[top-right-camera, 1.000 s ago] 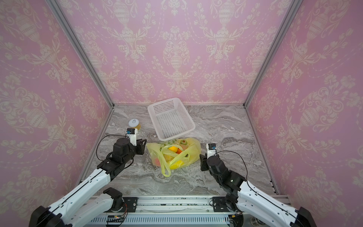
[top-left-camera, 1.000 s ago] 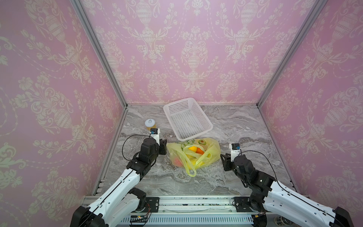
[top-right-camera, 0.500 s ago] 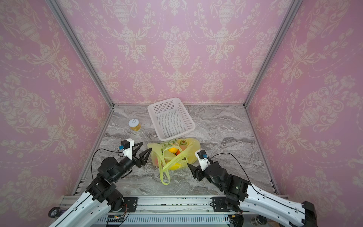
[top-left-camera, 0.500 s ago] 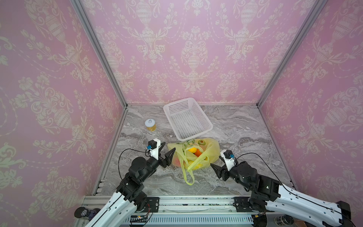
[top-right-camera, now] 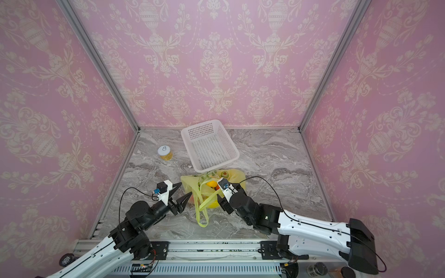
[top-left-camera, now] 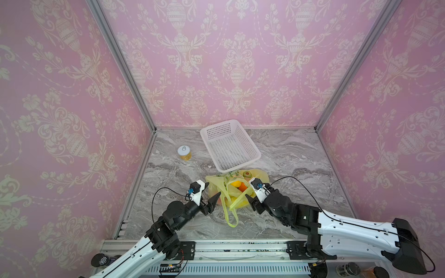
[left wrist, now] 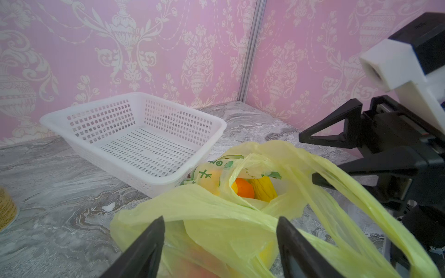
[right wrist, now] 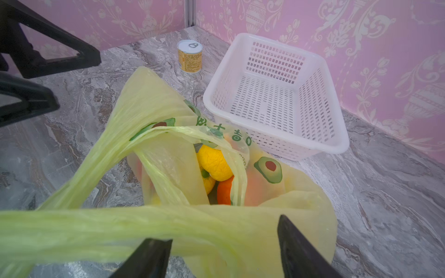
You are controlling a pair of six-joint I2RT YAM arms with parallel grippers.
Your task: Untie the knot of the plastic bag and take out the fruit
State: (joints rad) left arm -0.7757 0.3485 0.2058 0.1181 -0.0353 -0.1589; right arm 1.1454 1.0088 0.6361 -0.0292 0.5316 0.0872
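Observation:
The yellow-green plastic bag point(top-left-camera: 258, 177) lies on the marble floor in front of the basket, its mouth gaping. The knot does not show in any view; two loop handles point(top-left-camera: 228, 214) trail loose toward the front edge. Fruit point(left wrist: 243, 188) shows inside, an orange one beside a yellow one point(right wrist: 213, 163). My left gripper point(top-left-camera: 213, 189) is open at the bag's left side, with bag plastic lying between its wide-apart fingertips point(left wrist: 156, 231). My right gripper point(top-right-camera: 220, 197) is open at the bag's right side, and a stretched handle point(right wrist: 72, 231) crosses just ahead of its fingers point(right wrist: 292, 238).
A white perforated basket point(top-left-camera: 218, 125) stands empty behind the bag, touching it. A small yellow can with a white lid point(top-left-camera: 184, 152) sits at the back left. Pink walls close three sides, and a metal rail point(top-left-camera: 240, 248) runs along the front.
Both grippers moved from beside the bag to its front corners, the right one shifting left toward it. Both jaws have opened wider. The handles now trail further toward the front.

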